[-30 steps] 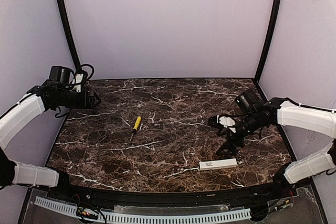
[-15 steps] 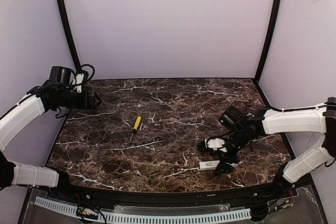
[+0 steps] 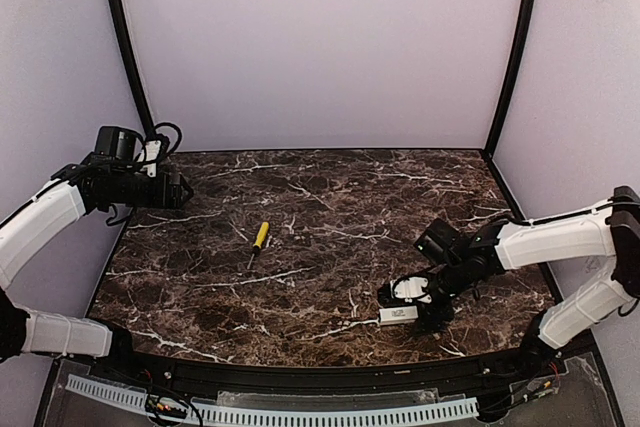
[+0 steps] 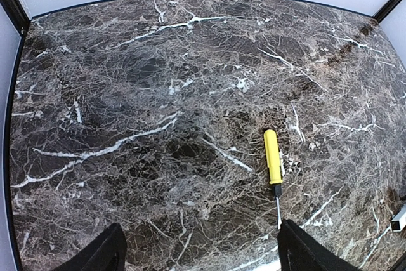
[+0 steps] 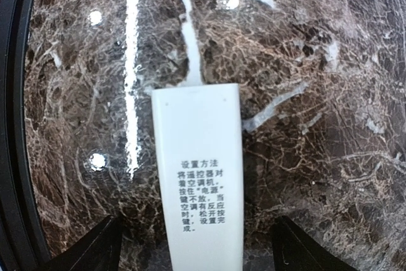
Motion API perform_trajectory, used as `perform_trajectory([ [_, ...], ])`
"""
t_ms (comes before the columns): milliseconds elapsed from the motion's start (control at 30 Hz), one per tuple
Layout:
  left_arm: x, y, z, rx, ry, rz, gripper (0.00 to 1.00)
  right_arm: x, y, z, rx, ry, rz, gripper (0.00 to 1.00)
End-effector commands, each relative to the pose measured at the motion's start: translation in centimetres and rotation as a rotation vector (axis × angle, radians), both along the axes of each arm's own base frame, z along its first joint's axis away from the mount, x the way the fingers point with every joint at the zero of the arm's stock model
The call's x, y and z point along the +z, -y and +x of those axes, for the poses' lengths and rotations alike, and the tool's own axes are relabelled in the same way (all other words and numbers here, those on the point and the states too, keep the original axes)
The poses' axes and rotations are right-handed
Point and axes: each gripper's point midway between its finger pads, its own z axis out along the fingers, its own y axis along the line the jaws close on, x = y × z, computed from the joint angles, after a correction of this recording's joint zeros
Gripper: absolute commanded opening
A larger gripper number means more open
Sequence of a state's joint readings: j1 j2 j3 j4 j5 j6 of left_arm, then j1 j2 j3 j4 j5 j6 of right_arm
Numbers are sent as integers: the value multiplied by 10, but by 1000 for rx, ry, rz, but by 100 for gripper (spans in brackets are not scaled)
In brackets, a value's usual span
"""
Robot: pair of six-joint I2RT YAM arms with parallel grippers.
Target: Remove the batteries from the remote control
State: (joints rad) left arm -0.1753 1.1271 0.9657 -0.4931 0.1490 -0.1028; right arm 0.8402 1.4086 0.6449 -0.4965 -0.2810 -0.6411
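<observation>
The remote control [image 5: 200, 176] is a slim white bar with dark print, lying flat near the table's front edge [image 3: 397, 315]. My right gripper [image 5: 200, 250] hangs low over it, open, one finger on each side with a gap to each. From above, the right gripper [image 3: 428, 309] covers the remote's right part. Over the table's back left corner, my left gripper [image 3: 184, 190] is held high. In its own view the left gripper [image 4: 200, 255] is open and holds nothing. One end of the remote [image 4: 399, 217] shows at that view's right edge. The batteries are hidden.
A screwdriver [image 3: 260, 237] with a yellow handle lies left of centre on the dark marble table, also under the left wrist camera [image 4: 272, 155]. The table's black front rim [image 5: 13, 157] runs close beside the remote. Pale walls enclose the back and sides.
My right arm has come down and toward the front edge, from above the table to over the remote, its fingers now astride it. The left arm has stayed put.
</observation>
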Motion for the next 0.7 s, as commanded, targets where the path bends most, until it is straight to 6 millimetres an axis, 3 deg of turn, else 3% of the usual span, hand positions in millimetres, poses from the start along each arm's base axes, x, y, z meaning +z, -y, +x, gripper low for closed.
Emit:
perform_trajectory([
  [0, -3, 0, -4, -9, 1, 16, 82, -9, 7, 9, 3, 98, -37, 78],
  [233, -4, 0, -4, -11, 0, 19, 81, -6, 6, 15, 11, 166, -23, 63],
  [367, -3, 3, -4, -25, 2, 13, 81, 1, 1, 18, 15, 194, 17, 47],
  [467, -2, 7, -5, -41, 5, 2, 80, 9, -7, 21, 18, 207, 57, 35],
  [667, 4, 24, -10, -121, 26, -36, 80, 27, -29, 29, 29, 208, 128, 23],
])
